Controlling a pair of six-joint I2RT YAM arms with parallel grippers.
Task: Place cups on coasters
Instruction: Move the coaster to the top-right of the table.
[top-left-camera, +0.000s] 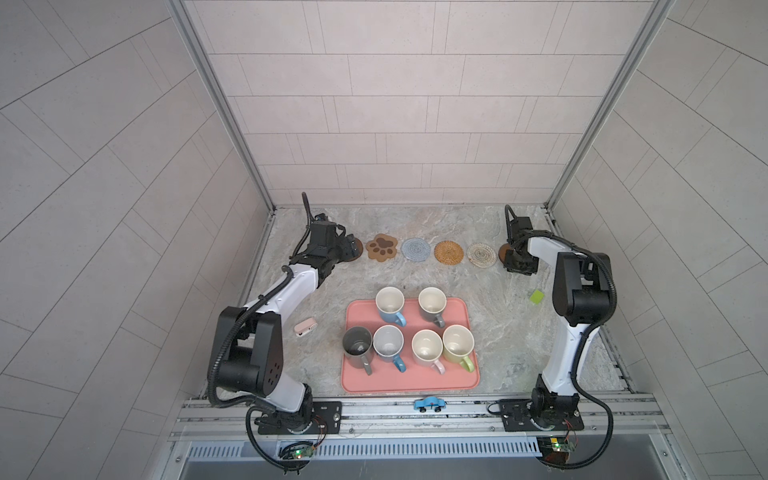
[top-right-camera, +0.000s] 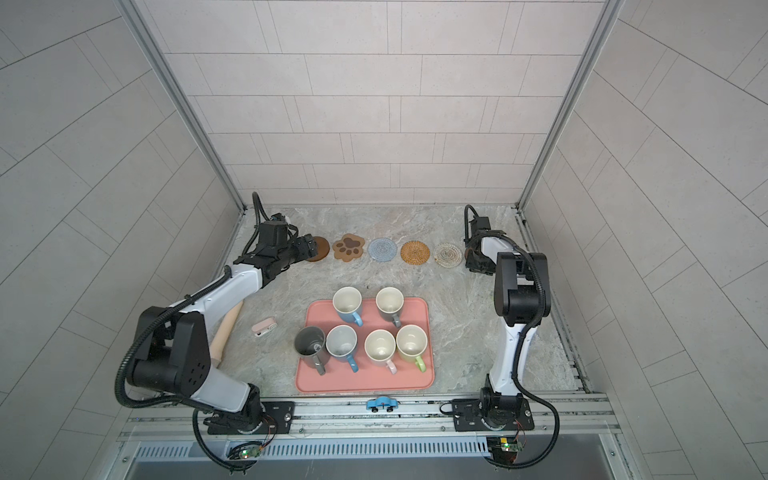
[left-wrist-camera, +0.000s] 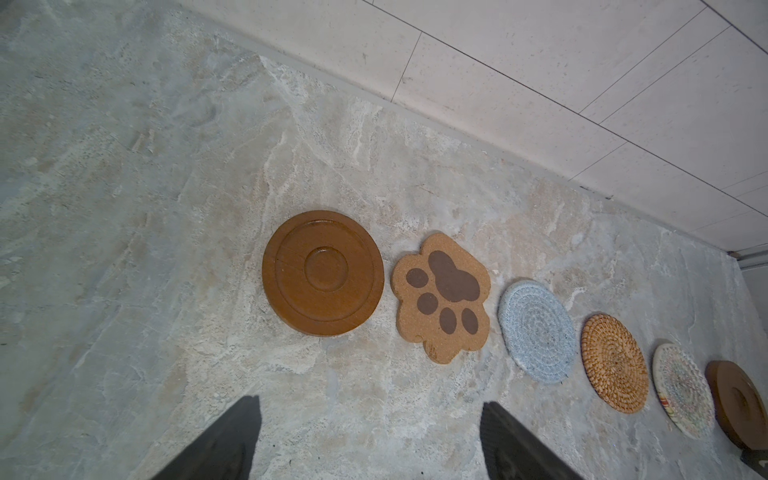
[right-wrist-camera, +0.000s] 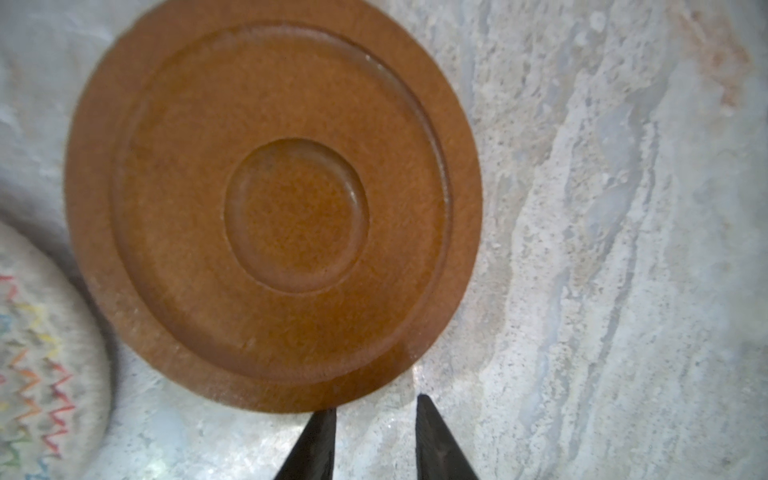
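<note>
The desk looks like matt veined stone; the wooden disc is smooth, the paw coaster grainy cork, the rattan coaster woven.

1. The tray lies on the tabletop, near its front edge.
2. Six cups stand on the tray: two at its back, four in a row before them.
3. Six coasters lie in one line behind the tray, side by side and apart from it.
4. Left of the tray lies a small case; farther left, a rolling pin.
5. Right of the tray, toward its back, lies a small block.
6. Before the tray, a toy car sits on the rail.
</note>
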